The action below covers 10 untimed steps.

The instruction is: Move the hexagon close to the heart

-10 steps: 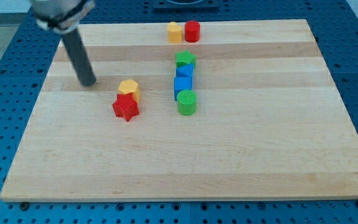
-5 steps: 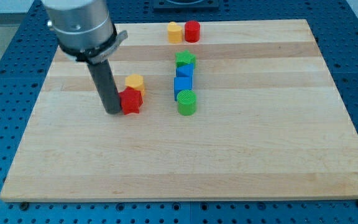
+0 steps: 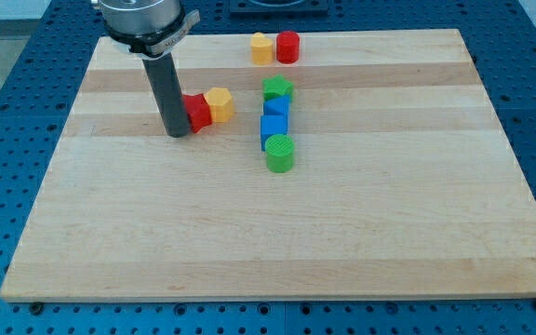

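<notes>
The yellow hexagon (image 3: 219,104) lies on the wooden board (image 3: 277,233), left of centre in the upper half. A red star (image 3: 196,112) touches its left side. My tip (image 3: 177,133) rests against the red star's left side, and the rod hides part of that block. The yellow heart (image 3: 261,47) sits near the view's top edge of the board, up and to the right of the hexagon and well apart from it. A red cylinder (image 3: 288,46) touches the heart's right side.
A column of blocks stands just right of the hexagon: a green star (image 3: 277,89), a blue block (image 3: 276,108), a blue cube (image 3: 274,128) and a green cylinder (image 3: 279,154) at the bottom. Blue pegboard (image 3: 7,140) surrounds the board.
My tip came down to the red star's left side, then moved up and slightly right. The red star and yellow hexagon slid up and right, toward the green star and heart.
</notes>
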Each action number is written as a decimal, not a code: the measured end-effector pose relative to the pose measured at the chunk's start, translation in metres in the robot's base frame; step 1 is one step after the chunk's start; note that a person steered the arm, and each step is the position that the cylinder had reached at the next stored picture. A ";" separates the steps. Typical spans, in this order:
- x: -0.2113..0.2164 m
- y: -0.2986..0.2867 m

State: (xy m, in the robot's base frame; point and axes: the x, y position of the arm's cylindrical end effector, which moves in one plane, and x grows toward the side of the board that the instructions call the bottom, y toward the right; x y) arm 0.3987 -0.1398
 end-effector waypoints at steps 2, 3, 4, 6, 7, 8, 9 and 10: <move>0.012 0.012; 0.012 0.021; -0.017 0.021; -0.063 0.021; -0.034 0.021; -0.023 0.031; -0.023 0.051; -0.024 0.057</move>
State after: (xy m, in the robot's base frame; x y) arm 0.3747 -0.0832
